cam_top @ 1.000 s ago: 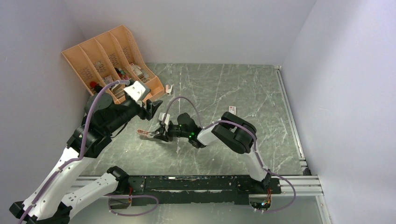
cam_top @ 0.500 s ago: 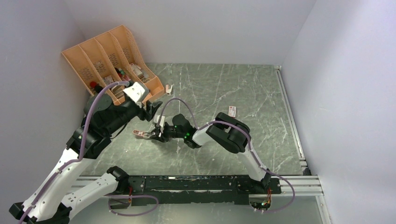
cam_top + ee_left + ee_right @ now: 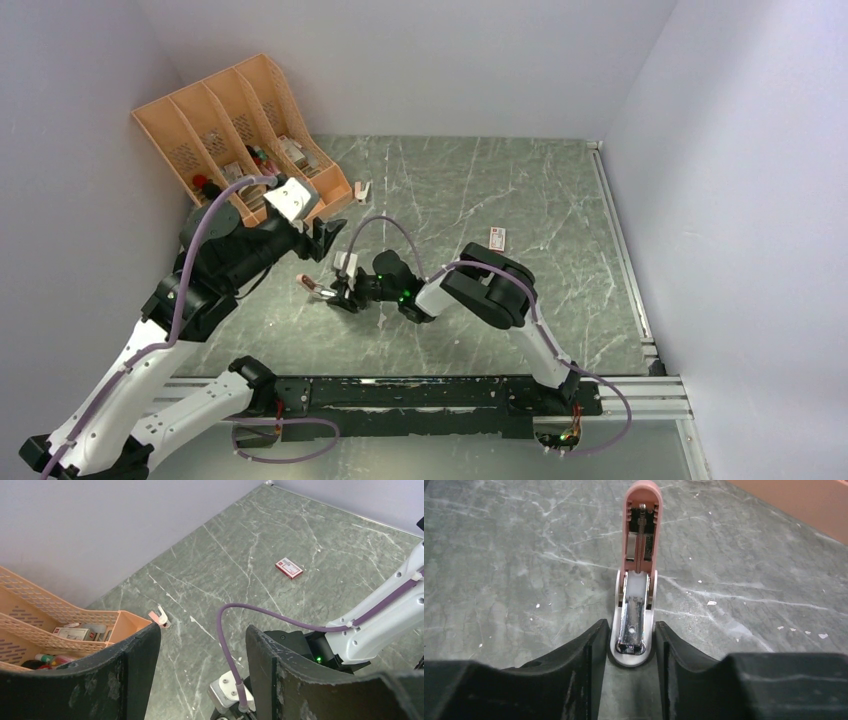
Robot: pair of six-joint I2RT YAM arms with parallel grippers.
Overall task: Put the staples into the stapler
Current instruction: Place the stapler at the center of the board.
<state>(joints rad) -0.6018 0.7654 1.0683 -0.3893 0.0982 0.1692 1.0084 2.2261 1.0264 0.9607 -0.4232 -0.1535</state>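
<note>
Worktop: a green-grey marbled slab (image 3: 450, 180) with walls along its left, far and right edges. Both arms reach in from the near edge.
Right hand: (image 3: 337, 293) (image 3: 631, 641) low over the worktop, left of the middle and nearer the near edge than the far one. It points toward the left edge, and its two fingers are opening on either side of the stapler's end, releasing it.
Stapler: (image 3: 314, 286) (image 3: 637, 565) pink and opened out. Its white base with the shiny metal plate sits between the right hand's fingers. The pink top stretches away from the hand with its spring and channel showing. I cannot tell whether any staples lie in the channel.
Left hand: (image 3: 327, 233) (image 3: 200, 650) raised just beyond the stapler on the far side. Its fingers are spread wide with open space between them, and it touches neither the stapler nor the right hand.
Staple box: (image 3: 497, 236) (image 3: 289, 568) small, red and white, lying flat on the worktop right of the middle. It is well apart from both hands and looks closed, so its contents are hidden.
Second stapler: (image 3: 362, 190) (image 3: 159, 616) small, pale pink and white, on the worktop near the far edge, just beside the organiser's open end.
Organiser: (image 3: 240, 115) (image 3: 65, 616) an orange slotted file rack in the far left corner, with small office items lying in its compartments.
</note>
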